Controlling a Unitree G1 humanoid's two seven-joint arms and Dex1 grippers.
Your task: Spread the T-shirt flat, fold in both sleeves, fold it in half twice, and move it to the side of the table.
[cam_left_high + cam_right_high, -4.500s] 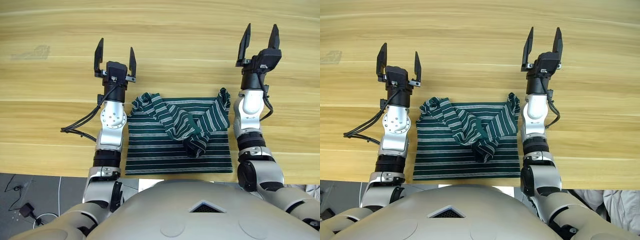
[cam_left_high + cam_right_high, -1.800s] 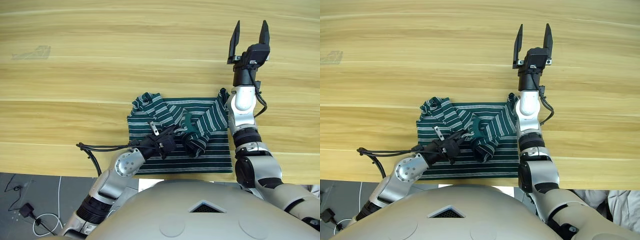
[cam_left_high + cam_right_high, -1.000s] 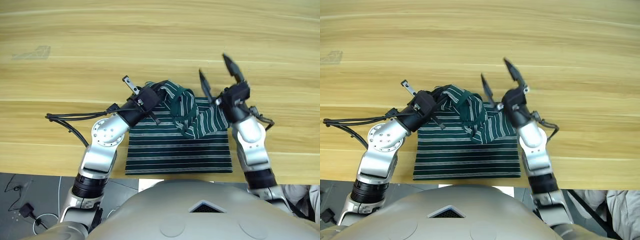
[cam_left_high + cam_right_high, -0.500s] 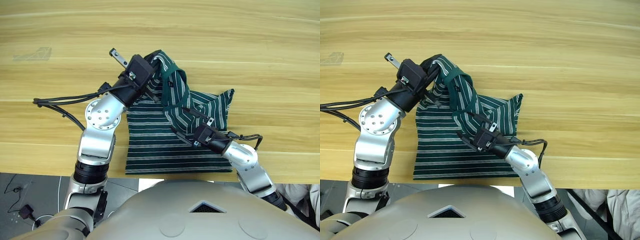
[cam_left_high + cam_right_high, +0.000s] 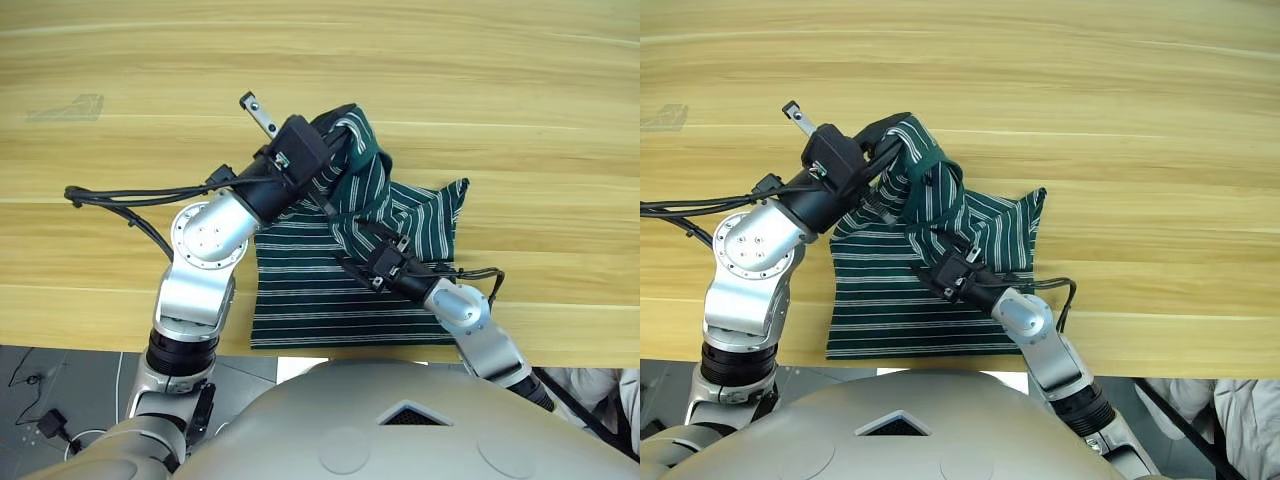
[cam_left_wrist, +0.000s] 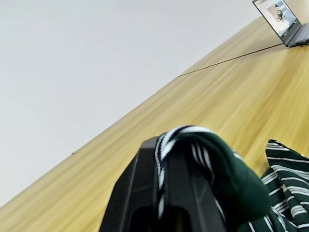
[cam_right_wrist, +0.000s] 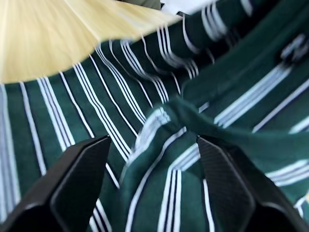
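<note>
Dark green white-striped T-shirt (image 5: 300,300) lies on the light wooden table (image 5: 450,90) at its near edge. The lower part is flat. The upper left part is pulled up into a bunched peak, and the upper right corner is rumpled on the wood.

Left gripper (image 5: 335,125) holds that peak above the table, toward the far left of the shirt. The head views show cloth wrapped over the gripper, with the jaw line hidden. The left wrist view gives the clamp close up: the black fingers (image 6: 140,193) are together on a striped fold, and green cloth drapes over them.

Right gripper (image 5: 357,250) is low over the shirt's middle, reaching in from the near right side, below the lifted peak. In the head views the jaws look apart. The right wrist view confirms it: two black fingers (image 7: 82,179) spread wide on either side of a raised ridge of cloth, nothing pinched. Cannot tell if the tips press into the fabric.

The left wrist view also takes in an open laptop (image 6: 285,19) far along the table and a plain white wall (image 6: 96,58). The left eye view shows black cables (image 5: 130,195) looping off the left arm over the wood.
</note>
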